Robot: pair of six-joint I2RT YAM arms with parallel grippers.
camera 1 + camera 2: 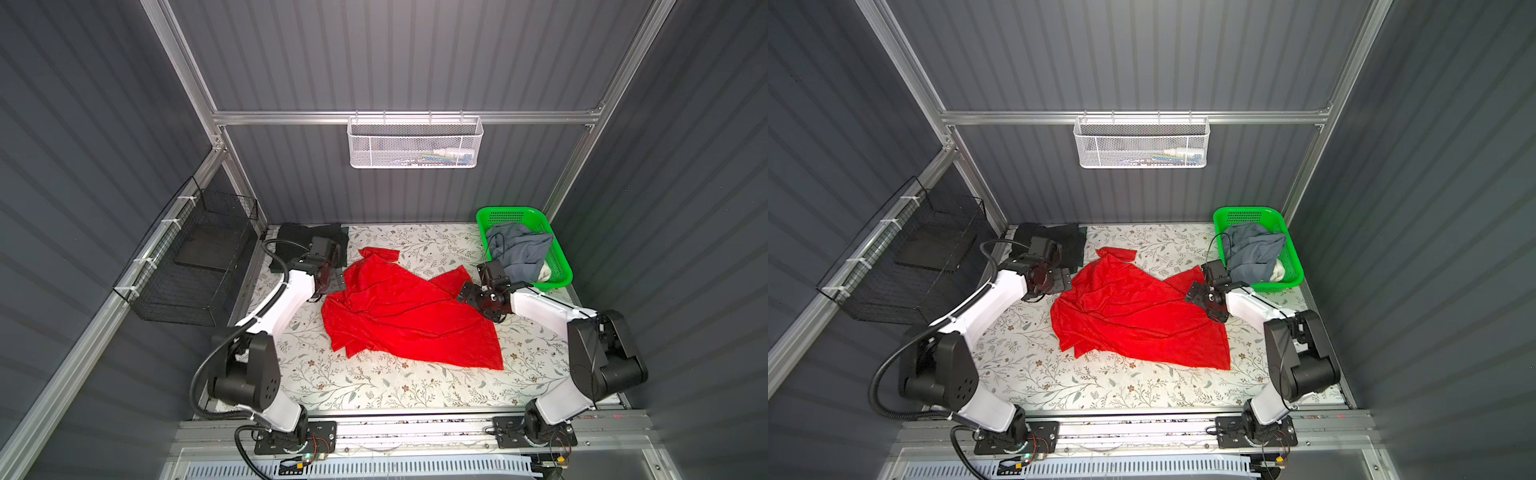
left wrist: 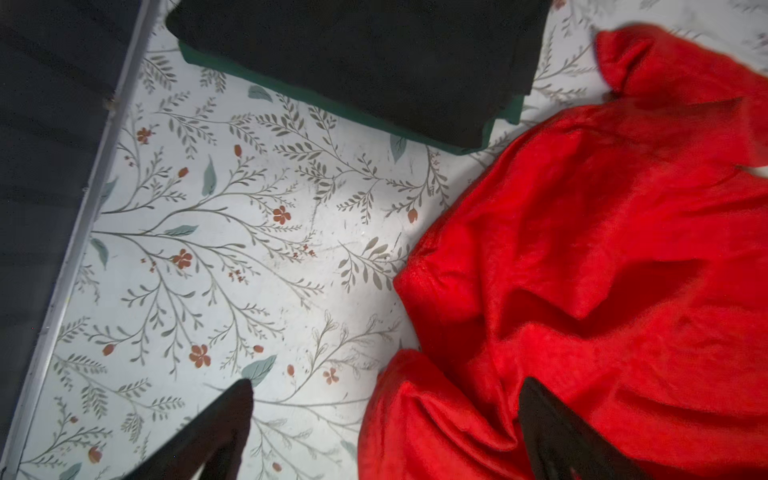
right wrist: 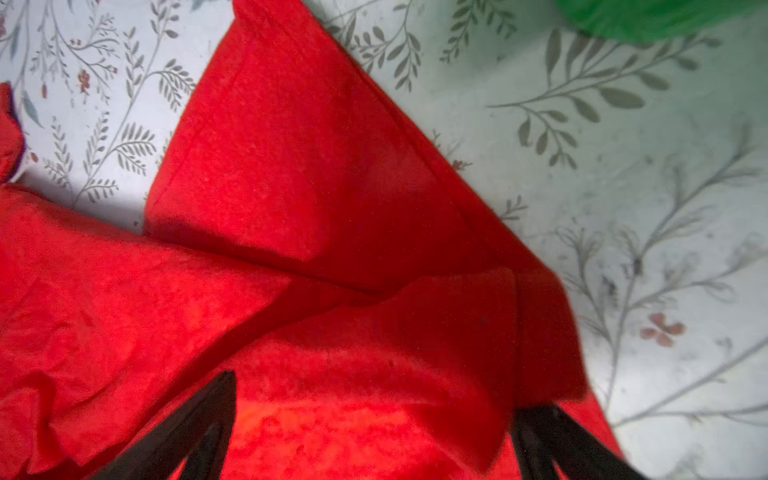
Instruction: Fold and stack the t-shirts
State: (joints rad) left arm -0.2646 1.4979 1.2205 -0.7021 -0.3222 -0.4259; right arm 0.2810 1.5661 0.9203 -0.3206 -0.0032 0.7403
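A bright red t-shirt (image 1: 399,316) lies unfolded and crumpled in the middle of a floral-patterned table (image 1: 374,395), visible in both top views. It spreads in a rough diamond. One flap points toward the back wall, another toward the right rear, and a wide straight edge lies nearest the front. Long diagonal ridges cross the cloth, which looks thin, soft and slightly shiny.

The left gripper (image 2: 386,386) hovers at the shirt's left edge with its jaws spread wide and nothing between them. One finger is above bare table and the other above red fabric. The right gripper (image 3: 382,395) hangs over the shirt's right corner, also spread wide and empty, with the tip of its right finger under a fold of red cloth.

The step in hand appears to be flattening the shirt before any fold. To do it well, each claw would likely pinch a single layer at opposite edges and draw them gently apart until the ridges smooth out, without dragging the shirt into its neighbours.

At the back left, just beside the red shirt, sits a folded stack (image 2: 374,62), a black shirt on a dark green one. At the back right, a green basket (image 1: 557,282) holds a crumpled grey-blue shirt (image 1: 515,249).
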